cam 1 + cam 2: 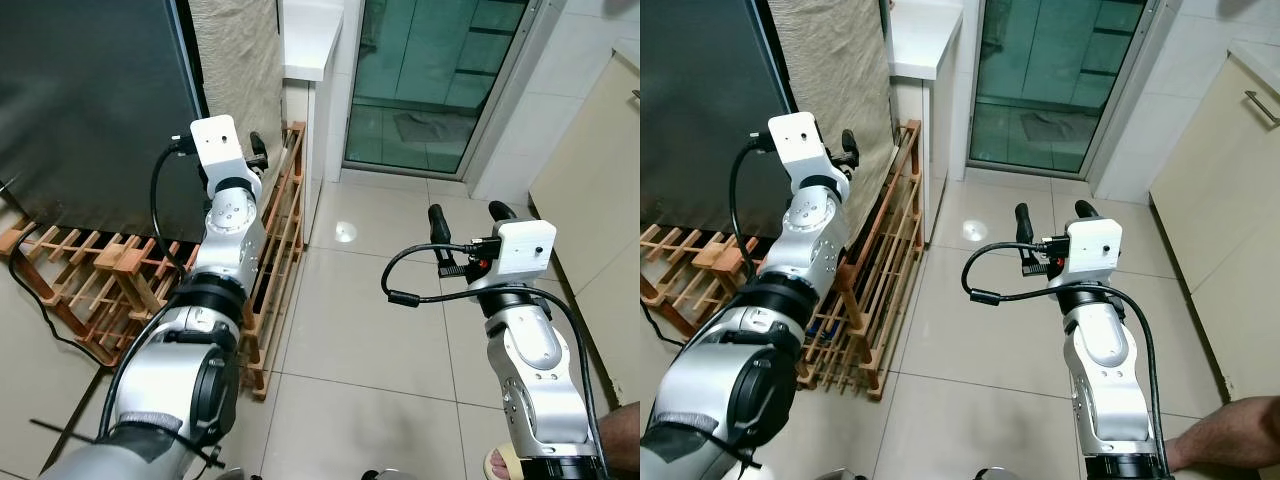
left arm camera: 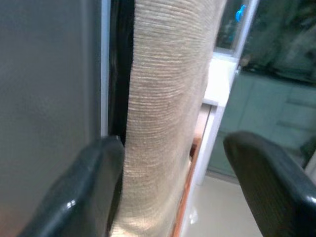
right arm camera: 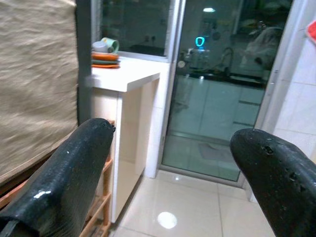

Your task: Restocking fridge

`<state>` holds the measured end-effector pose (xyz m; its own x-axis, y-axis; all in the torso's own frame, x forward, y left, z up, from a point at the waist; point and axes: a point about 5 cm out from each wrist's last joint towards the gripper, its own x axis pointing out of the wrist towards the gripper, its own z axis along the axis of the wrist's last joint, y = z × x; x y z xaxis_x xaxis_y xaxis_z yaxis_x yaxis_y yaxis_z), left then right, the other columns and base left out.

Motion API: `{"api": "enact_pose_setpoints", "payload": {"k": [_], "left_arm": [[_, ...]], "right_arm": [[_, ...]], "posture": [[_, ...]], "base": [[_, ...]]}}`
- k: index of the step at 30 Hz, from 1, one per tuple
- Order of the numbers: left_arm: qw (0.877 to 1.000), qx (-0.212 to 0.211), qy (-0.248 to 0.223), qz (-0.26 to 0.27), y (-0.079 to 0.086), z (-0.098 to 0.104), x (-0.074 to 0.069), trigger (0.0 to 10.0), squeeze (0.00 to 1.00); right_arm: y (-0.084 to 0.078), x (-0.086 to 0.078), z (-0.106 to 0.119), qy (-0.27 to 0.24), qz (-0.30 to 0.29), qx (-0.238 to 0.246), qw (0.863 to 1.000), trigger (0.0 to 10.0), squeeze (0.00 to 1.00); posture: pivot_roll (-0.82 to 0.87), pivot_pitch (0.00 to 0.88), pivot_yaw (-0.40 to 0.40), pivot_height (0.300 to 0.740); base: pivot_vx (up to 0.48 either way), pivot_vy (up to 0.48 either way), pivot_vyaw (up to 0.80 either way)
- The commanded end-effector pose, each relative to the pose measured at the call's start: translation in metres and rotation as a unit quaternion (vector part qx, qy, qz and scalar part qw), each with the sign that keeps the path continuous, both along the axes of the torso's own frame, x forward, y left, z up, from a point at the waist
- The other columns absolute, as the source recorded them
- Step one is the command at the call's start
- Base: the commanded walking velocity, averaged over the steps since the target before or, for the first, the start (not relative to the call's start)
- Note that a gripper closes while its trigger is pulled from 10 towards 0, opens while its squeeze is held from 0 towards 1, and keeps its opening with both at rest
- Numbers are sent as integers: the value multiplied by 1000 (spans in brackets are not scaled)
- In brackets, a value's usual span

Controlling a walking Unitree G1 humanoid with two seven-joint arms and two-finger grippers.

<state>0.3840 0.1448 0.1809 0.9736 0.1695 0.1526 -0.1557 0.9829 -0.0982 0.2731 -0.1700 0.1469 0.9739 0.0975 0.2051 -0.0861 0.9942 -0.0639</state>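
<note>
The fridge [image 1: 90, 100] stands at the left, its dark grey door closed and its side covered in beige woven cloth [image 1: 240, 60]. My left gripper [image 2: 173, 163] is raised at the fridge's front corner and is open. One finger [image 2: 84, 192] lies by the black seam beside the door. The other finger [image 2: 271, 177] is out past the cloth-covered side. My right gripper [image 1: 468, 212] hangs open and empty over the tiled floor, pointing toward the glass door.
A low wooden rack [image 1: 100, 270] runs along the floor beside the fridge. A white counter [image 1: 310, 40] carries cups and plates [image 3: 104, 49]. A glass door [image 1: 430, 80] is ahead and a cream cabinet [image 1: 600, 180] is at the right. A person's sandalled foot [image 1: 500, 462] is at the bottom right.
</note>
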Motion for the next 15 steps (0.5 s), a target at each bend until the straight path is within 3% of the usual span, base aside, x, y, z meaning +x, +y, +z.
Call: {"api": "enact_pose_setpoints", "payload": {"k": [1, 2, 3, 5, 9, 11, 15], "left_arm": [[999, 25, -22, -28, 8, 6, -12, 10000, 0], [999, 25, -22, -28, 8, 6, -12, 10000, 0], [999, 23, -29, -29, 21, 3, -32, 10000, 0], [999, 16, -41, -32, 29, 4, -49, 10000, 0], [994, 18, -85, -66, 26, 13, -78, 10000, 0], [992, 23, -96, -75, 21, 16, -85, 10000, 0], [992, 25, -91, -80, 14, 14, -85, 10000, 0]], "right_arm": [[-5, -3, 9, -19, -8, 6, 1000, 10000, 0], [-5, -3, 9, -19, -8, 6, 1000, 10000, 0], [-5, -5, 10, -20, -6, 12, 1000, 10000, 0], [-5, -5, 10, -19, -3, 16, 1000, 10000, 0], [-3, -1, 7, -12, 5, 11, 1000, 10000, 0], [-2, 3, 8, -10, 10, 9, 1000, 10000, 0], [2, 8, 8, -9, 20, 9, 1000, 10000, 0]], "posture": [[-152, 0, 13, 740], [-152, 0, 13, 740], [-131, 0, 6, 740], [-123, 0, 2, 740], [-91, 0, -18, 740], [-68, 0, -38, 740], [-63, 0, -42, 740]], "base": [[0, 0, 0], [0, 0, 0], [0, 0, 0], [0, 0, 0], [0, 0, 0], [0, 0, 0], [0, 0, 0]]}}
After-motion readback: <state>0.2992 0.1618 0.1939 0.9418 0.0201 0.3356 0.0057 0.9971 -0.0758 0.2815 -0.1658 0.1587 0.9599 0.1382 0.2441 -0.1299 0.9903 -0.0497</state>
